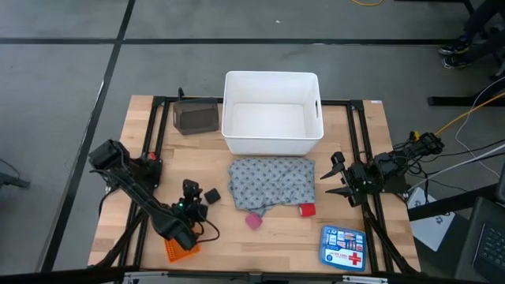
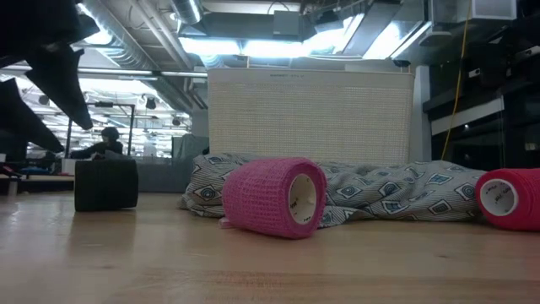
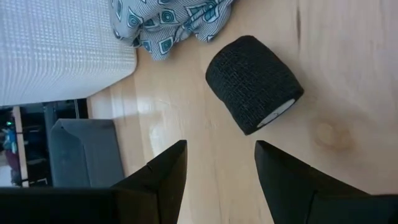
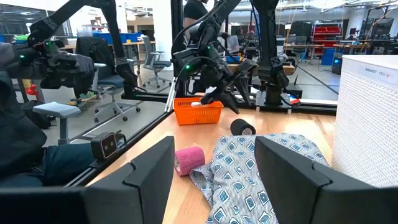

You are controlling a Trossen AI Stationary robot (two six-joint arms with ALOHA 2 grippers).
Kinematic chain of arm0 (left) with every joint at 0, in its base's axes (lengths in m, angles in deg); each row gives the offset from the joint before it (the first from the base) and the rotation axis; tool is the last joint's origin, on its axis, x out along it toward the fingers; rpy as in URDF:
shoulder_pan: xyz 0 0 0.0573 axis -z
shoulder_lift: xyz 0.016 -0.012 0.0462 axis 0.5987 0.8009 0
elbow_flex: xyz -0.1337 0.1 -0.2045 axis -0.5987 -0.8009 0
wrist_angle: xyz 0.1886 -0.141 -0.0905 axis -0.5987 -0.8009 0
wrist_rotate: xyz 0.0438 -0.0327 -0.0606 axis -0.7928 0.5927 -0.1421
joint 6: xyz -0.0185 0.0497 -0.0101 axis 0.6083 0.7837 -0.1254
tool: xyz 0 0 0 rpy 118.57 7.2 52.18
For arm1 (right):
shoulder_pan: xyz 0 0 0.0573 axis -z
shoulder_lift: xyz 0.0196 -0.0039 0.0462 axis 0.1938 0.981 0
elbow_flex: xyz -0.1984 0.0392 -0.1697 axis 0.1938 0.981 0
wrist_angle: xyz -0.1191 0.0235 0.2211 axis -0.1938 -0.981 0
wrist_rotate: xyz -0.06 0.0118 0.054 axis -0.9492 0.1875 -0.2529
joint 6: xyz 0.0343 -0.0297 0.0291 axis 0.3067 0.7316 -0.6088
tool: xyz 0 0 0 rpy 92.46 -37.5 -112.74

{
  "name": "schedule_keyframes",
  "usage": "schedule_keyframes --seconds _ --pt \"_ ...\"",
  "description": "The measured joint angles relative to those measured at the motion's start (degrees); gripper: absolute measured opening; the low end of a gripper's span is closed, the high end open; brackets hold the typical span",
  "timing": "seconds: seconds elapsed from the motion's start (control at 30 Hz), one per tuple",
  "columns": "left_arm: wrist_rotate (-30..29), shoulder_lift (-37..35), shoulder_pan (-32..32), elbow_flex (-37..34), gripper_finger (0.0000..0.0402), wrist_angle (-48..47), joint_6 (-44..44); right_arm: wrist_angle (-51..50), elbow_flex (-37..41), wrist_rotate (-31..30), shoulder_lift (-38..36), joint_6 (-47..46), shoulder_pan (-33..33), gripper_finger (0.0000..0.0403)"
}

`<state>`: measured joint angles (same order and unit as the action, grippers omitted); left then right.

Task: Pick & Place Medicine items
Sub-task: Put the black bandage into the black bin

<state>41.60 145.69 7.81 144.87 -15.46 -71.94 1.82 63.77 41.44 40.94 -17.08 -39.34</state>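
Note:
The grey dotted cloth [image 1: 271, 183] lies crumpled flat on the table in front of the white bin. A black roll [image 1: 211, 195] lies on its side to the left of the cloth. A pink roll [image 1: 253, 221] and a red roll [image 1: 307, 210] lie at the cloth's near edge. My left gripper [image 1: 192, 189] is open just left of the black roll [image 3: 255, 84], above the table and not touching it. My right gripper [image 1: 332, 176] is open right of the cloth [image 4: 249, 174], apart from it. I see no white tablets.
A white bin [image 1: 272, 114] stands behind the cloth, and a grey box [image 1: 196, 118] stands to its left. An orange basket [image 1: 180, 251] sits at the near left, under my left arm. A blue first-aid box [image 1: 344, 246] lies near right. Black frame rails run along both table sides.

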Motion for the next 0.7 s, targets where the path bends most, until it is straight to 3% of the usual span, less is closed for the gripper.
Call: schedule_keyframes --seconds 0.43,0.7 --pt "0.5 -5.0 -4.7 1.4 0.0184 -1.0 4.4 0.0 0.0 0.0 0.0 0.0 0.0 0.0224" --pt "11.8 -12.7 -9.8 3.8 0.0184 5.6 6.2 0.0 0.0 0.0 0.0 0.0 0.0 0.0224"
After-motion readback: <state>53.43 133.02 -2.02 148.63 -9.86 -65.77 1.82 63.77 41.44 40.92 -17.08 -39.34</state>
